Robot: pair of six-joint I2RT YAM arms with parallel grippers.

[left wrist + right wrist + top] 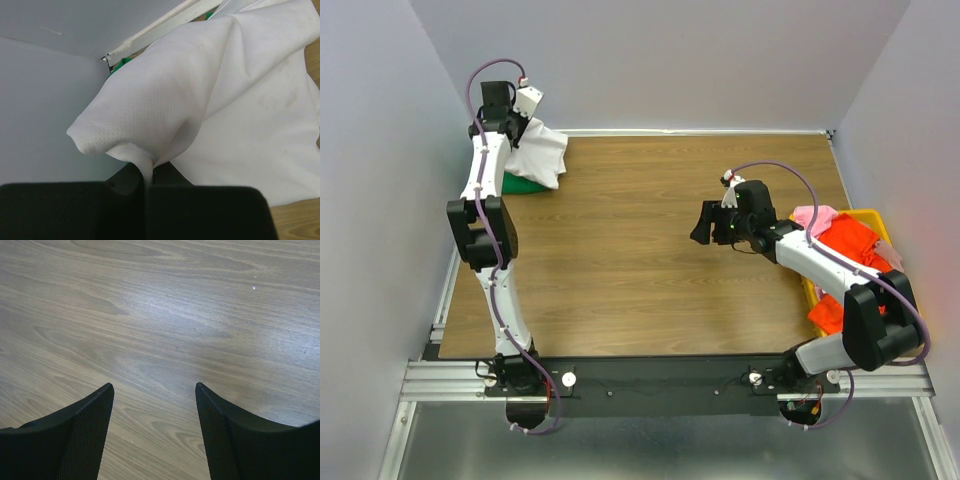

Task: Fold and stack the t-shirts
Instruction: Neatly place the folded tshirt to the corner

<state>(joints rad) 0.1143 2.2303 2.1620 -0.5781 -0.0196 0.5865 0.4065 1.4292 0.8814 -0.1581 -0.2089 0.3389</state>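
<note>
Top external view: the white tee [540, 152] is at the far left corner of the table [640, 250]. It is bunched and hangs from the left gripper [518, 130]. Its lower folds reach down over the green tee [525, 184], which lies flat at that corner with only a strip showing at the white tee's near edge.

Left wrist view: the left gripper [147, 182] has its fingers [125, 181] drawn together on a thin pinch of the white tee [225, 100]. The cloth balloons above the pinch and drapes off to the right toward the wood. A sliver of the green tee [120, 64] shows behind the cloth, next to the wall.

Top external view, right side: the orange-red tees [845, 240] and a pink tee [812, 215] lie heaped in a yellow bin [870, 214] at the table's right edge. The right arm crosses over the heap. How many orange-red tees there are cannot be told.

The right gripper [705, 222] hangs over bare wood right of the table's centre, well apart from the white tee and pointing left.

Right wrist view: the right gripper [153, 386] has its fingers [85, 430] spread wide. Only wood grain shows between them and they hold nothing. The tips do not touch the table.
</note>
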